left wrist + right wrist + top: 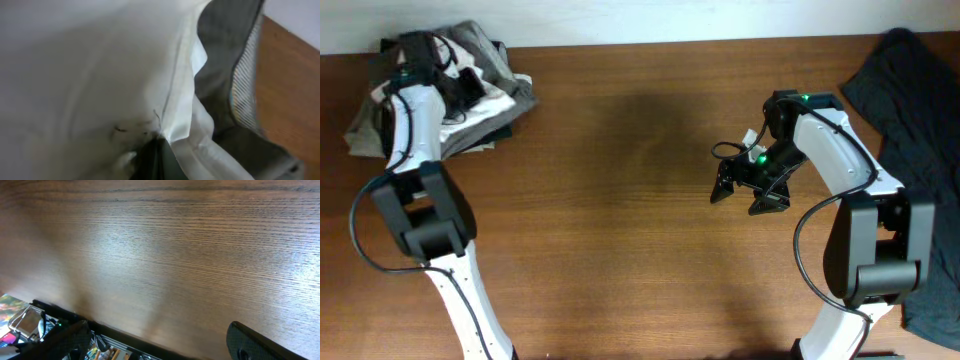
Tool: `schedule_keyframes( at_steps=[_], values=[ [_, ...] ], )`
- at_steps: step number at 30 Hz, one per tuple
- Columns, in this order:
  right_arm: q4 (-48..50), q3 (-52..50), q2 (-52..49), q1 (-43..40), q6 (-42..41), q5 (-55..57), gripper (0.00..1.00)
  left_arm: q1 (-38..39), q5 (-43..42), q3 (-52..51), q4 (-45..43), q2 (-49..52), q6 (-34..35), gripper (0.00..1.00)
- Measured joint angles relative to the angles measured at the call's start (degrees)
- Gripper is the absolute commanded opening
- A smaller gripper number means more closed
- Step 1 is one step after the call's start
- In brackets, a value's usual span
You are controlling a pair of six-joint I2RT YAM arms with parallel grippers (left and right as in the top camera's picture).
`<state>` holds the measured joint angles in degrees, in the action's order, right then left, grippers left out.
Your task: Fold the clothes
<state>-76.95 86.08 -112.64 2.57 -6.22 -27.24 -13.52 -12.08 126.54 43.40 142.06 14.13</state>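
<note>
The clothes, a white T-shirt, lie crumpled in a pile at the table's far left corner. In the left wrist view the white shirt fills most of the frame. My left gripper is down in that pile, its dark jaws pressed together on a puckered fold of the white fabric. My right gripper hovers over bare wood right of centre, far from the shirt. Its fingers stand wide apart with nothing between them, and the right gripper looks down at the wood.
Grey-brown trousers lie bunched in the same pile, beside and under the shirt. A dark charcoal garment drapes over the table's right edge. The wooden tabletop spans between the arms.
</note>
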Motion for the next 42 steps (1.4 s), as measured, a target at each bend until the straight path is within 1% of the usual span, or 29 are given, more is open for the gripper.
schedule_keyframes(
  at_steps=[5,7,10,13,17,18,20,22,23,24,25,27,28,29,32,34,38,39,42],
  values=[
    [0.0,0.0,0.0,0.0,0.0,0.0,0.91,0.3,-1.7,0.0,-1.8,-0.9,0.0,0.02],
    [0.0,0.0,0.0,0.0,0.0,0.0,0.91,-0.1,-1.3,0.0,-4.8,-3.3,0.0,0.02],
    [0.0,0.0,0.0,0.0,0.0,0.0,0.91,-1.6,1.4,0.0,-9.2,-7.9,-0.2,0.01],
    [0.0,0.0,0.0,0.0,0.0,0.0,0.91,-3.6,6.0,0.1,-12.8,-9.7,-0.2,0.01],
    [0.0,0.0,0.0,0.0,0.0,0.0,0.91,-4.8,11.5,0.1,-16.7,-8.7,-0.2,0.02],
    [0.0,0.0,0.0,0.0,0.0,0.0,0.92,-4.8,11.9,0.1,-17.6,-7.5,-0.2,0.05],
    [-0.2,0.0,0.0,0.0,0.0,0.0,0.91,-4.8,12.3,0.1,-18.5,-5.2,-0.2,0.07],
    [-0.3,0.0,0.0,0.0,0.0,0.0,0.91,-4.9,12.6,0.1,-18.4,-0.3,-0.2,0.20],
    [-0.5,0.0,0.0,0.0,0.0,0.0,0.91,-5.0,12.8,0.1,-18.2,2.6,-0.3,0.25],
    [-0.5,0.0,0.0,0.0,0.0,0.0,0.91,-5.0,13.0,0.1,-18.1,3.9,-0.9,0.38],
    [-1.0,0.0,0.0,0.0,0.0,0.0,0.91,-5.2,13.2,0.1,-17.9,4.6,-1.3,0.47],
    [-1.3,0.0,0.0,0.0,0.0,0.0,0.89,-5.8,13.2,0.7,-16.6,4.4,-3.4,0.87],
    [-1.3,0.0,0.0,0.0,0.0,0.0,0.88,-5.9,13.2,1.1,-15.5,4.3,-4.0,0.96],
    [-1.3,0.0,0.0,0.0,-0.1,0.0,0.88,-5.9,13.3,1.5,-13.8,4.0,-4.3,0.99],
    [-1.3,0.0,0.2,0.0,0.0,0.0,0.88,-6.1,12.5,1.8,-8.3,0.0,-4.9,0.99],
    [-1.3,0.0,1.3,0.0,0.0,0.0,0.88,-6.1,11.8,1.8,-6.4,-3.5,-5.1,0.99],
    [-1.2,1.1,9.3,0.0,0.0,0.0,0.88,-6.0,9.2,2.4,2.6,-16.8,-5.2,0.99],
    [-1.4,1.3,13.6,0.0,0.0,0.0,0.88,-6.0,7.4,2.5,6.7,-21.5,-5.2,0.99],
    [-3.4,2.1,26.2,0.1,0.0,1.5,0.87,-6.0,2.3,3.2,13.1,-32.1,-5.2,0.99]
  ],
)
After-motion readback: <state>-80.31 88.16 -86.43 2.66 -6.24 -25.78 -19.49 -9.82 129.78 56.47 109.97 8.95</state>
